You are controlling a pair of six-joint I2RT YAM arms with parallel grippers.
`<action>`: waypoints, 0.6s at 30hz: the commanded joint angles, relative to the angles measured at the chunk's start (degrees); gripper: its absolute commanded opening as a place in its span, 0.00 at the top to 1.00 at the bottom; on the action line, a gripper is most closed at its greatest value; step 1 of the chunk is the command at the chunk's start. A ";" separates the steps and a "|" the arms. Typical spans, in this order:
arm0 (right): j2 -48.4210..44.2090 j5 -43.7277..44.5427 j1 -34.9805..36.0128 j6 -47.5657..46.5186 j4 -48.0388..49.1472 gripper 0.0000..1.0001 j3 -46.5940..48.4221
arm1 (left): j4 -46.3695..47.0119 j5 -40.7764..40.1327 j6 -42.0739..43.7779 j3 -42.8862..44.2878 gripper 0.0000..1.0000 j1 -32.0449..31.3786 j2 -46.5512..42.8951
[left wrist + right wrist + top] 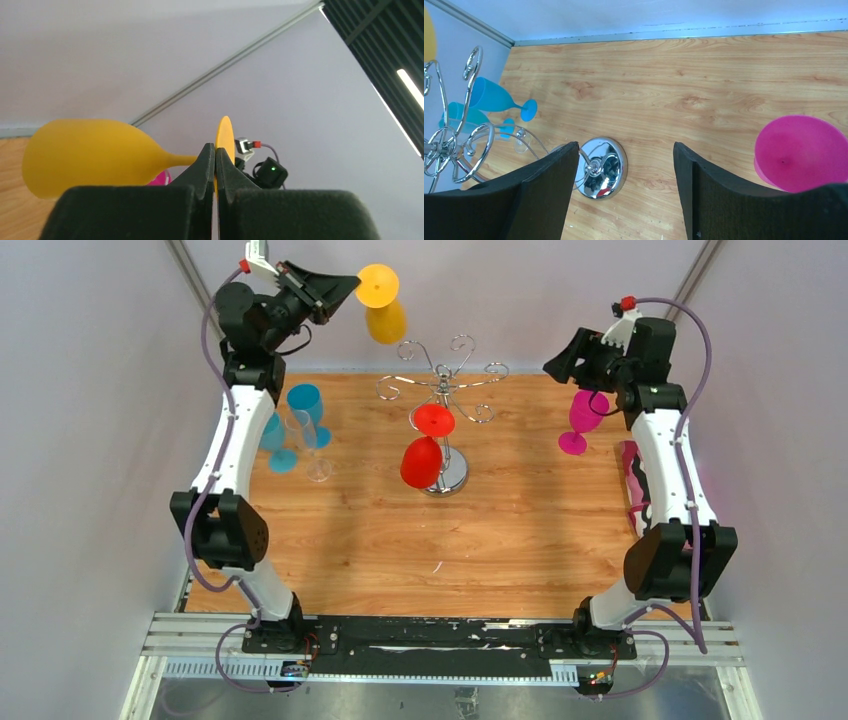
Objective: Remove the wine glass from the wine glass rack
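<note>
Counter (350, 540): one, wood-grain.
Wine glass rack (456, 475): one, shiny chrome wire with curled arms and a round mirrored base, at the counter's rear middle.
Yellow wine glass (381, 302): one, opaque, tilted in the air up and left of the rack, clear of it.
Red wine glass (421, 460): one, hanging bowl-down on the rack.
Blue glasses (305, 400): two, far left.
Pink glass (585, 418): one, right.
Clear glass (312, 445): one, beside the blue.
Left end effector (215, 152): pinching the yellow glass's foot by its rim.
Right end effector (624, 150): spread, empty.
</note>
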 commanded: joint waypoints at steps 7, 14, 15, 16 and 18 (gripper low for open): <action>-8.30 -12.80 0.35 5.82 13.89 0.25 -7.32 | 17.31 3.46 -2.18 -10.23 1.00 -7.18 -17.95; -14.62 -33.81 0.39 40.19 60.54 0.21 -17.60 | 65.82 6.29 -28.70 -14.87 1.00 -11.97 -12.61; -14.35 -34.96 0.43 47.24 69.85 0.20 -18.56 | 73.97 6.27 -34.69 -12.74 1.00 -12.00 -9.26; -13.67 -35.37 0.43 54.73 79.40 0.20 -19.16 | 74.96 6.75 -36.74 -11.22 1.00 -12.08 -6.56; -11.79 -34.42 0.43 68.02 95.50 0.21 -18.99 | 75.14 6.25 -36.32 -11.62 1.00 -12.09 -5.20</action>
